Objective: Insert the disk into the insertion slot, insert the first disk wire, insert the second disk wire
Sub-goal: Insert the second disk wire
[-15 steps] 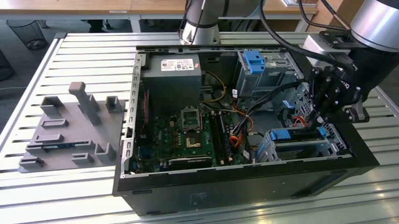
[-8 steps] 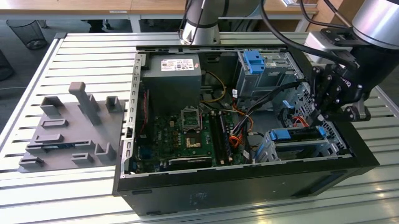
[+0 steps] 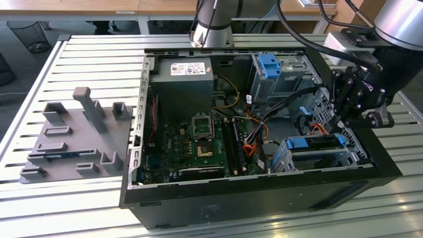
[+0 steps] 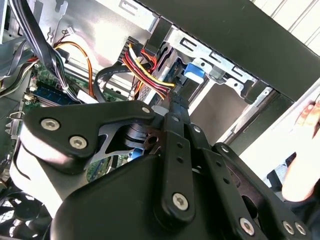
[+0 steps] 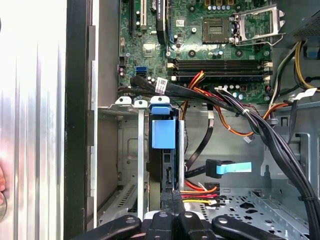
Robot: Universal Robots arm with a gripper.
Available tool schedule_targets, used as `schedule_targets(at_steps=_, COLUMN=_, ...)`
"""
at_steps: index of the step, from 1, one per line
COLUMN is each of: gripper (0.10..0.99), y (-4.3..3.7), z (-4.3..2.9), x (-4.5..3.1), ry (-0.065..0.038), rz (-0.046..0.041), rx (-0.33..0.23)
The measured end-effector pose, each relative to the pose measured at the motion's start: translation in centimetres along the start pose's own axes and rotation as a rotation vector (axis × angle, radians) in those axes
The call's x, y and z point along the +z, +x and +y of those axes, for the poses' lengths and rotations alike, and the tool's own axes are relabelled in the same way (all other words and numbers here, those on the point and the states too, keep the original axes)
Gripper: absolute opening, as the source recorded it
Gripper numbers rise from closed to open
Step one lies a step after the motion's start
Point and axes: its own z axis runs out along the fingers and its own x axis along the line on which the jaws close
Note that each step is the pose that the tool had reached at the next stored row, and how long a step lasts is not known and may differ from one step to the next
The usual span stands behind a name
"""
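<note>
The disk (image 5: 163, 134) mostly hidden inside the insertion slot (image 5: 127, 150) (edge-on, at that); a hand (image 4: 307, 117) half cut off.

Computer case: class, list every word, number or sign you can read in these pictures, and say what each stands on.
Nothing can be read.
White label on the power supply: print too small to read.
White tag on a black cable: print too small to read.
Motherboard markings: too small to read.
</note>
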Motion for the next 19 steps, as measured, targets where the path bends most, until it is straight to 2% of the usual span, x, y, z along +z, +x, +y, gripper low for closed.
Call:
schedule_targets(at_steps=4, gripper=0.106, y=0.00, z=0.03, x=-0.05, ry=0.000, rz=-0.0029, rx=0.000)
schedule_targets(at_steps=7, gripper=0.106, y=0.01, z=0.35, x=-0.04, ry=0.000, rz=-0.0058, rx=0.001)
schedule_targets(at_steps=19, gripper=0.106, y=0.02, z=0.83, x=-0.02, ry=0.000, rz=-0.0061, rx=0.001)
